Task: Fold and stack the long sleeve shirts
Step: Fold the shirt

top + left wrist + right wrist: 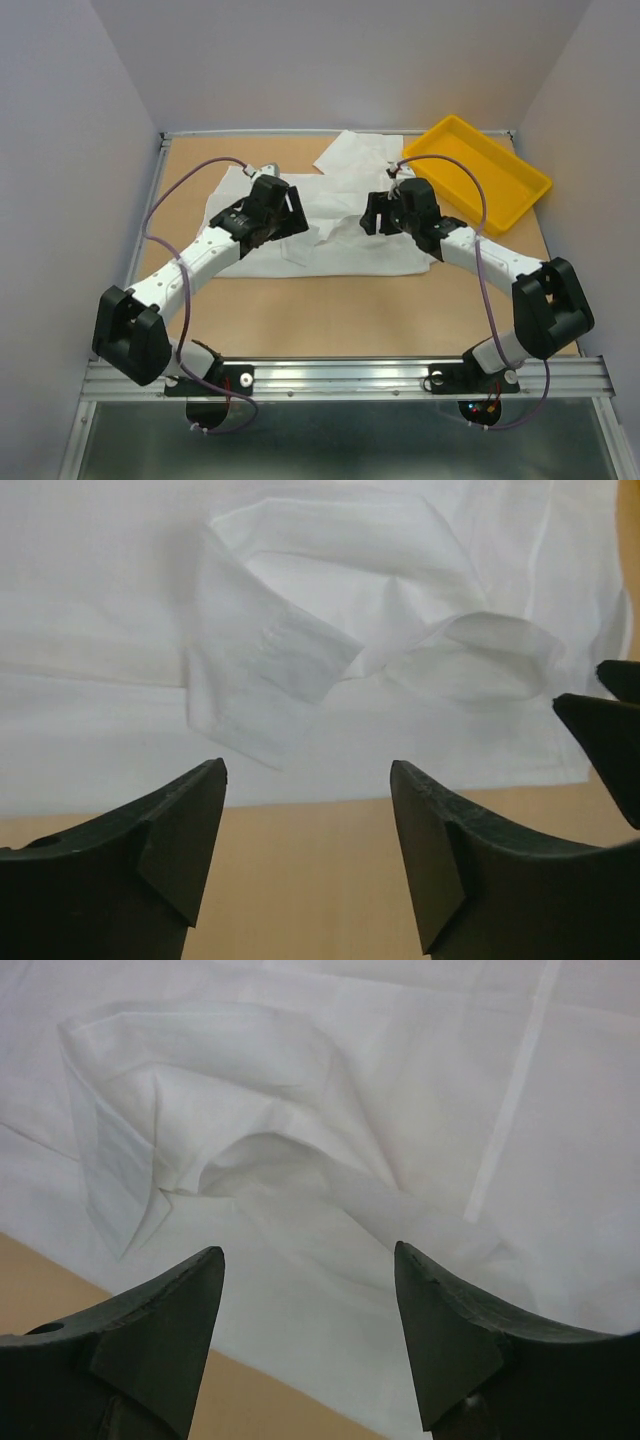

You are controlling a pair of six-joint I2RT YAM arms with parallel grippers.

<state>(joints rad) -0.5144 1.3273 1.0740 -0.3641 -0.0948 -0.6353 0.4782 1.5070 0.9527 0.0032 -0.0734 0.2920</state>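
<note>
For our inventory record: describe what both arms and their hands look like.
Both the left arm and right arm have white tubular links between bulky black joint housings. A thin purple cable loops along each. The left hand and right hand each end in two matte black, wedge-shaped fingers. No markings show.

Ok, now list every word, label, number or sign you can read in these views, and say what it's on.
None readable in any view. The white shirt, the yellow tray and the table show no print, and no label shows on the shirt in either wrist view.
</note>
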